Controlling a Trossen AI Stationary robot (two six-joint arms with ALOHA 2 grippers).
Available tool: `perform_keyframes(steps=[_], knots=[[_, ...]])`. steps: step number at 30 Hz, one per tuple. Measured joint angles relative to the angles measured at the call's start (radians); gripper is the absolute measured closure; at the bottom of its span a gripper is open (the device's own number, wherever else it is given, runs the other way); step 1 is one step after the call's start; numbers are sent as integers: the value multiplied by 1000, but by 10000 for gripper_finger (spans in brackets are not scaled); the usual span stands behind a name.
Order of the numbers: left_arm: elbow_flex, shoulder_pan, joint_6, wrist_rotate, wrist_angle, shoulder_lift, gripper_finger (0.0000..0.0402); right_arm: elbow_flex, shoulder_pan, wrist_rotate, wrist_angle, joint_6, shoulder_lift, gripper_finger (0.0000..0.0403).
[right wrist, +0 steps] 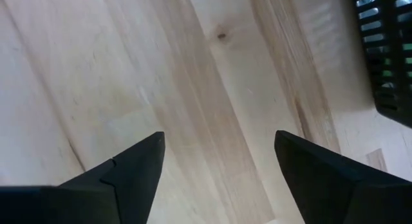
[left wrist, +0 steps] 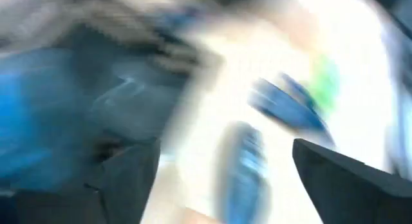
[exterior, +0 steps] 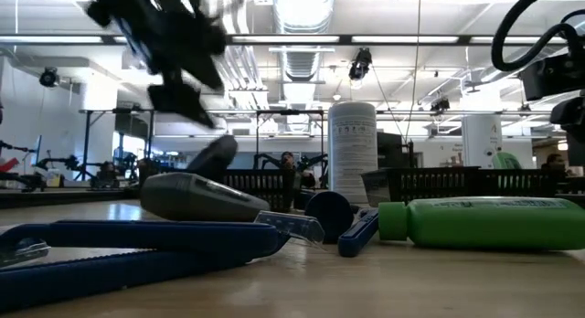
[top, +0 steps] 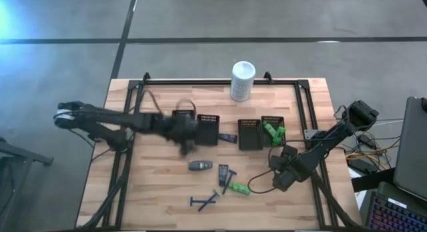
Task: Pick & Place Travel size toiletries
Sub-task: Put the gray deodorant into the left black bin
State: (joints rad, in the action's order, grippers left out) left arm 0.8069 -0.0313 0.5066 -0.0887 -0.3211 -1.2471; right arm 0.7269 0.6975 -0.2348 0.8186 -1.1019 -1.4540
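Note:
A grey oval bottle (top: 200, 165) lies on its side mid-table, also close up in the low view (exterior: 196, 197). Just right of it lie a dark blue tube and a dark blue razor, with two more razors, crossed, nearer the front edge. One green bottle (top: 237, 188) lies on the wood (exterior: 494, 222). More green bottles (top: 273, 131) sit in the rightmost black tray. My left gripper (top: 185, 145) hovers open, blurred, just above and behind the grey bottle (left wrist: 222, 172). My right gripper (top: 279, 182) waits open over bare wood (right wrist: 219, 166), right of the green bottle.
Three black slotted trays (top: 208, 129) (top: 250, 133) (top: 272, 122) stand in a row behind the items, with a dark blue piece (top: 228, 139) between the first two. A white cylindrical container (top: 243, 81) stands at the far edge. Bare wood lies at the front left.

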Motion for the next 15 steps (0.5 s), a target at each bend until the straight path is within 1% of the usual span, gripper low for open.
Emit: perform_keyframes(steps=[1,3,5,7,11,15], knots=[[19,-55,-84,1,-5,-11,58,0,0,0,0,4,0,107],[50,-152,-230,50,-31,-55,71,0,0,0,0,9,0,101],[87,-214,-293,99,-66,-123,78,0,0,0,-1,8,0,95],[133,-248,-267,121,-93,-195,80,0,0,3,-2,5,0,89],[221,-277,-200,155,-158,-319,80,0,0,15,-4,7,0,79],[249,-278,-178,170,-204,-409,80,0,0,18,-5,27,0,70]])
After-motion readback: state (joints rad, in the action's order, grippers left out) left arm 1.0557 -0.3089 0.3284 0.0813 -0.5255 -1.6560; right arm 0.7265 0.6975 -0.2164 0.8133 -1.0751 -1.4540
